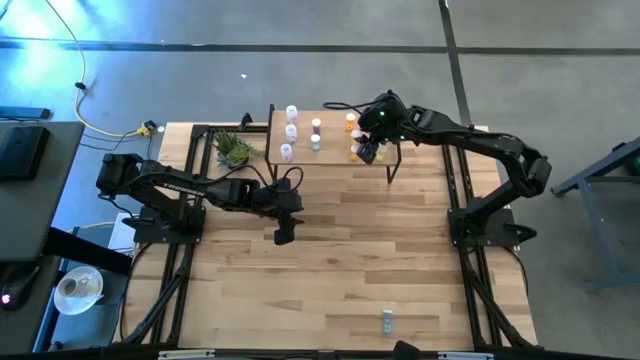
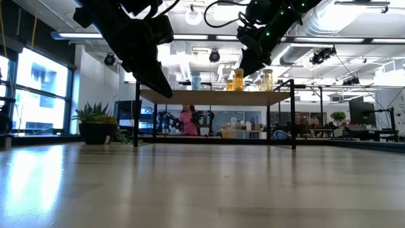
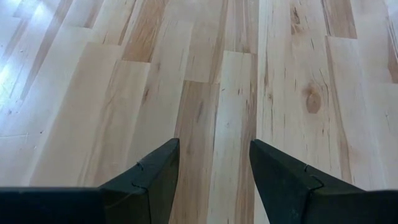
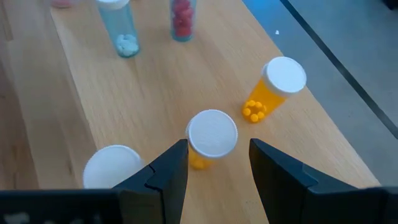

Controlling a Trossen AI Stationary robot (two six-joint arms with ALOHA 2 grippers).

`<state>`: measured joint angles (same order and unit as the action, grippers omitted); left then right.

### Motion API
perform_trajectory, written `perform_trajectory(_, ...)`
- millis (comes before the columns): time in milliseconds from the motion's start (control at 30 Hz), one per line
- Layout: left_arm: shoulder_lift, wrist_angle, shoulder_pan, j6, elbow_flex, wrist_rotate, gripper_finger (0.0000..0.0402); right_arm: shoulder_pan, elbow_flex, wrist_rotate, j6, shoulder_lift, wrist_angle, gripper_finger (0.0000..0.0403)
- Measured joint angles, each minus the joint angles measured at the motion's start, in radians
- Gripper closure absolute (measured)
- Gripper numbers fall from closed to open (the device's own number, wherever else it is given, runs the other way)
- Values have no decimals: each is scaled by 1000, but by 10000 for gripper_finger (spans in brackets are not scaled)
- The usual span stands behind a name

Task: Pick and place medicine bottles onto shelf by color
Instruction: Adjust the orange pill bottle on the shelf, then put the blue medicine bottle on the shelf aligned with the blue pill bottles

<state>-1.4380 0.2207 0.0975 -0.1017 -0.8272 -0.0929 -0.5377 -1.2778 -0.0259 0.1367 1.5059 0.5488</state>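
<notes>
Hovering over the shelf (image 1: pixel 330 150) with right gripper (image 4: pixel 217 163) spread above an orange bottle (image 4: pixel 211 138), more bottles crowding close, plant (image 1: pixel 234 149) beside, left gripper (image 3: pixel 214 171) spread over bare table (image 1: pixel 330 260).

White-capped medicine bottles (image 4: pixel 212 138) upright on shelf (image 4: pixel 155 93)

Overhead, table-level, 2 wrist views; shelf (image 1: pixel 330 135) shared by all but left wrist

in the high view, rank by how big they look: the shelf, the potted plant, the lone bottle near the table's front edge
1. Shelf: by far the largest, a wide light-wood board.
2. Potted plant: clearly smaller, beside the shelf.
3. Lone bottle: smallest, a tiny speck on the table.
The camera looks straight down, so nearness barely skews this order.
</notes>
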Motion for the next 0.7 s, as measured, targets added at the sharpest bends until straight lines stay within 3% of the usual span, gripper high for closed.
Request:
perform_trajectory(400,0,0,0,0,0,0,216,4,-3,1,2,-8,-10,240)
perform_trajectory(700,0,0,0,0,0,0,216,29,-116,2,-38,-8,127,240)
